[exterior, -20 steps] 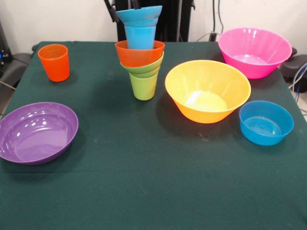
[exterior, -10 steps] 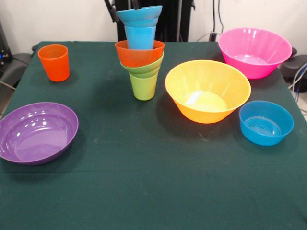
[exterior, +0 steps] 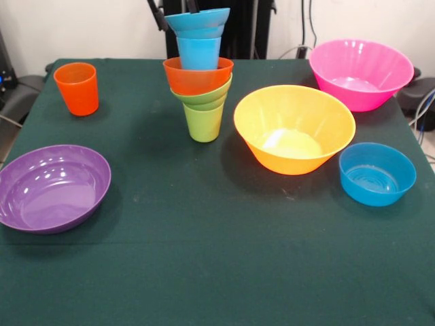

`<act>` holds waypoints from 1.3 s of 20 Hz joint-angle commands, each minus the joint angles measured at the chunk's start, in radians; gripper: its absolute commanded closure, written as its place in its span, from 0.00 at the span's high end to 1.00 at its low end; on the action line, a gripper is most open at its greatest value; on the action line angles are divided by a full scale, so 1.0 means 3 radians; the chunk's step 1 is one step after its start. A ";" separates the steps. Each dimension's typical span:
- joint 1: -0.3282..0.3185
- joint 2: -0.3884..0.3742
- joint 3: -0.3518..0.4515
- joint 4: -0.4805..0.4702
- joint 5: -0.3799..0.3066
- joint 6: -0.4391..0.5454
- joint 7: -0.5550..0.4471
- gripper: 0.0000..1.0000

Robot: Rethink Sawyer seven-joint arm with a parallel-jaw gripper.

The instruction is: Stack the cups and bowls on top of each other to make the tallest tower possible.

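The tower (exterior: 199, 75) stands at the table's far middle. Its base is the lime green cup (exterior: 203, 123). Above it come the small green bowl (exterior: 205, 96), the medium orange bowl (exterior: 196, 76), the light blue cup (exterior: 199, 53) and the small blue bowl (exterior: 198, 20) on top. The orange cup (exterior: 77, 88) stands alone at far left. The purple bowl (exterior: 51, 187), yellow-orange bowl (exterior: 293, 128), pink bowl (exterior: 360, 72) and medium blue bowl (exterior: 376, 173) lie apart on the green cloth. Dark parts of my gripper (exterior: 175, 8) show at the top edge, right by the top bowl.
The robot's black pedestal (exterior: 241, 27) stands behind the tower. Cables and dark gear (exterior: 418, 95) hang off the table's right far corner. The table's green cloth (exterior: 217, 258) stretches toward the near edge.
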 commanded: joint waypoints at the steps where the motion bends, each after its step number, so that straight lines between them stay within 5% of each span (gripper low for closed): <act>1: 0.0079 -0.0008 -0.0035 0.0086 -0.0154 0.0320 -0.0069 1.00; 26: -0.0116 -0.0303 0.0077 0.0317 -0.0065 0.0603 -0.0268 1.00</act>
